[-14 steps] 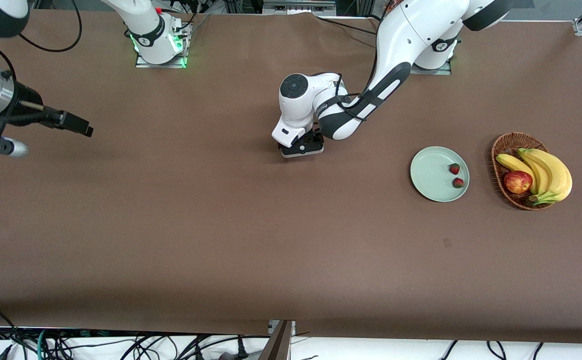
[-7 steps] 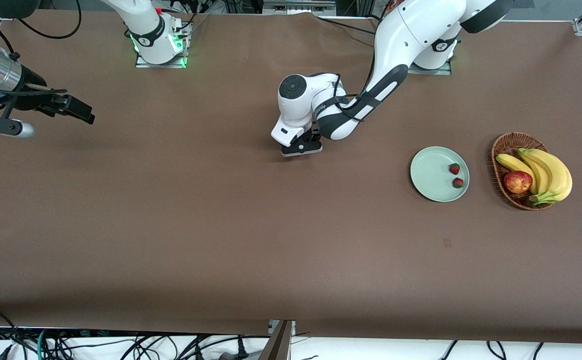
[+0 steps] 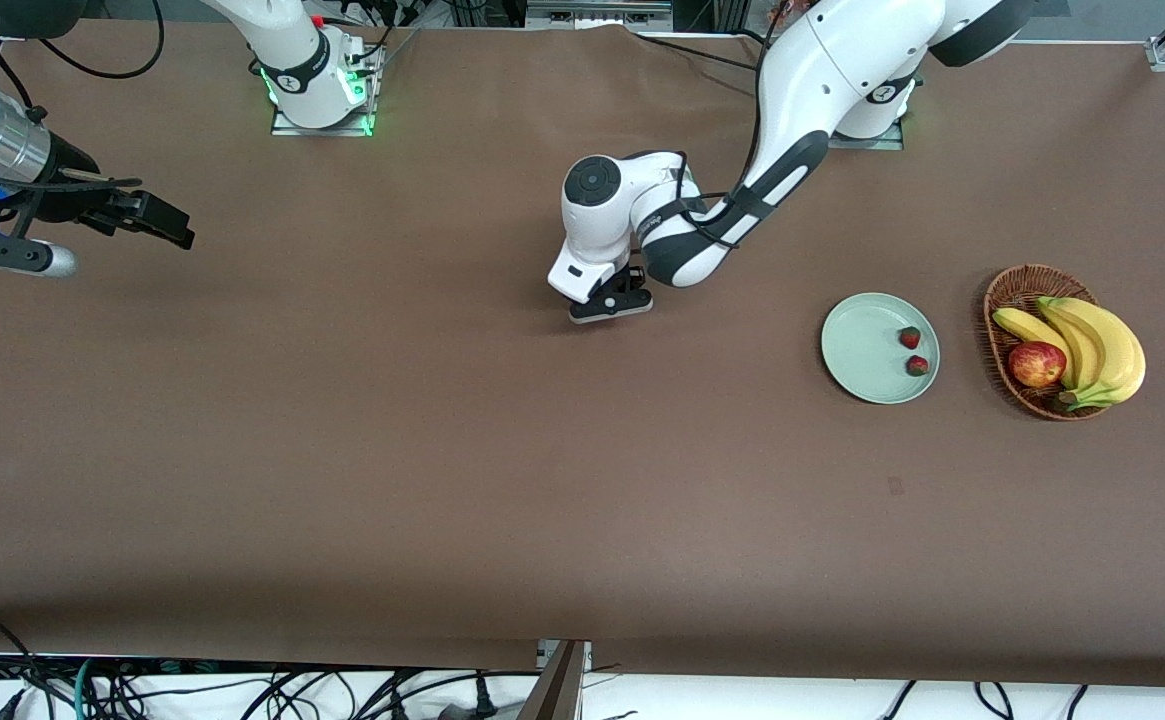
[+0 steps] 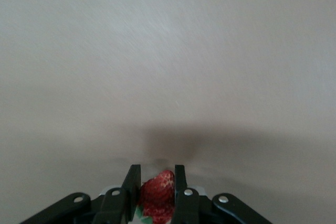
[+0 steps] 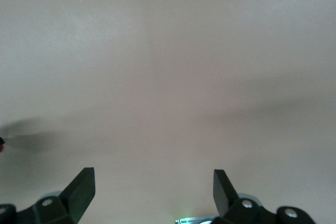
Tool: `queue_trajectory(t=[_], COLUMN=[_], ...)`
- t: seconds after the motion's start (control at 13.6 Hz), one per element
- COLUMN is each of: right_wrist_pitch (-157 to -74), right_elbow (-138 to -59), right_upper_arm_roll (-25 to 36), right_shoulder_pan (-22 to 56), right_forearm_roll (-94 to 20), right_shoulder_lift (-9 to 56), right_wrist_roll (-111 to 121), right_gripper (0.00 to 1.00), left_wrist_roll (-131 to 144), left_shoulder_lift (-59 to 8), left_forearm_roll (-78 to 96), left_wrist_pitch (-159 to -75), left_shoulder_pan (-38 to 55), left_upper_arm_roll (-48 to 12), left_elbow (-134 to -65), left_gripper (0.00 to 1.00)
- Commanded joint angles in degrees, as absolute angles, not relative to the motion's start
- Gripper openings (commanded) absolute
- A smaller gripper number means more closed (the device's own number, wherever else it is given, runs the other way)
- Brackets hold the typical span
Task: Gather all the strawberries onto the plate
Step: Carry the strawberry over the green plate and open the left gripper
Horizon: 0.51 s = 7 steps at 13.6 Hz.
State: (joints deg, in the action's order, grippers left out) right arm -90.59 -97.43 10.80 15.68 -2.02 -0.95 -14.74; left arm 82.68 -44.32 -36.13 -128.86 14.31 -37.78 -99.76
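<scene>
Left gripper (image 4: pixel 154 184) is clamping one strawberry (image 4: pixel 156 191) between its fingers (image 4: pixel 131 184), over bare table (image 3: pixel 442 450) mid-span, toward robot bases. Two strawberries (image 3: pixel 910 338) (image 3: pixel 918 366) are lying in plate (image 3: pixel 857 350), at edge toward basket (image 3: pixel 1017 290). Plate is sitting beside basket, on side toward right arm's end. Right gripper (image 5: pixel 153 190) is waiting, fingers spread wide, holding nothing, over right arm's end of table.

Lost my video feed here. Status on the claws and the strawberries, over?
Left claw shut on third strawberry, mid-table. Right claw open, waiting at its end. Two strawberries on plate. Nothing in the way.
</scene>
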Motion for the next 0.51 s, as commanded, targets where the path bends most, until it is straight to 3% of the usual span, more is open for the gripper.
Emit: queue_trajectory(t=[0.0,0.22,0.44], right_wrist_pitch=[-91.49,-91.49,-91.49], right_elbow=[-98.09,-98.26,-98.26], right_upper_arm_roll=[10.11,10.11,10.11], right_shoulder_pan=[15.21,15.21,15.21], right_forearm_roll=[-1.05,-1.05,-1.05], right_shoulder_lift=[-1.32,-1.32,-1.32], right_wrist_roll=[-13.97,-14.06,-14.06], right_gripper=[0.99,0.99,0.99], left_wrist_roll=[77.37,69.2,57.96], left_shoulder_lift=[-41.92,-41.57,-41.48], left_forearm_roll=[-34.98,-35.16,-35.16], left_wrist_pitch=[-121.24,-113.67,-107.5], left_shoulder_pan=[-0.63,-19.89,-32.57], left_upper_arm_roll=[-47.41,-56.84,-58.27], left_elbow=[-101.68,-104.85,-104.85], left_gripper=[0.05,0.05,0.06])
